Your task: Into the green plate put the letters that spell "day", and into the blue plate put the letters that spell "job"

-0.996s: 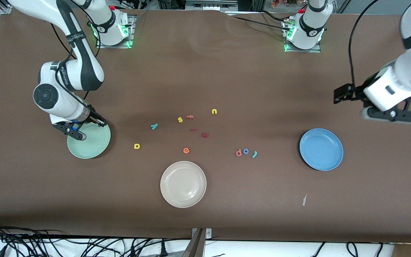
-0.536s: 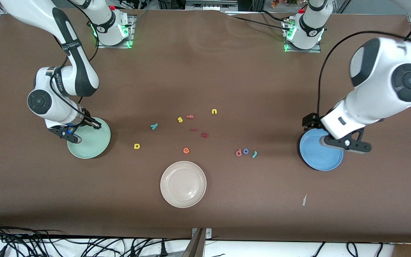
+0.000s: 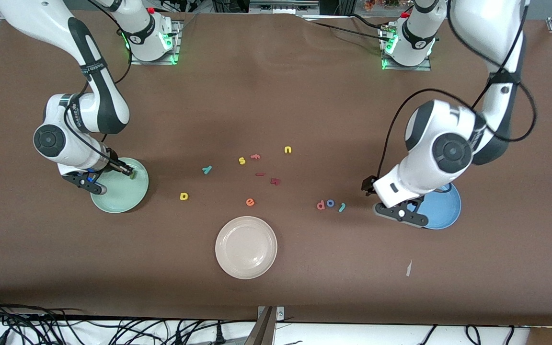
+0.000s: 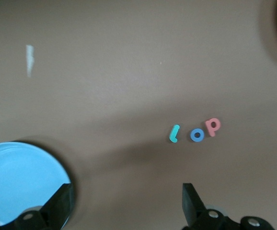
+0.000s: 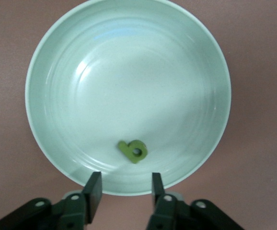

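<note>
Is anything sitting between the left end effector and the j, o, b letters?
Nothing visible. Only bare table lies between the open left end effector and the teal j, with the blue o and pink b lined up beside it.

Mint-green plate [image 5: 52, 62] – olive-green "d" [image 5: 133, 151]; blue plate [image 4: 14, 177] – plain.

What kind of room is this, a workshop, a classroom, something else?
Most likely a robotics lab: two white robot arms bolted to a brown-covered table, bundles of cables along its edge, and toy letters and plastic plates laid out like a test exercise.
</note>
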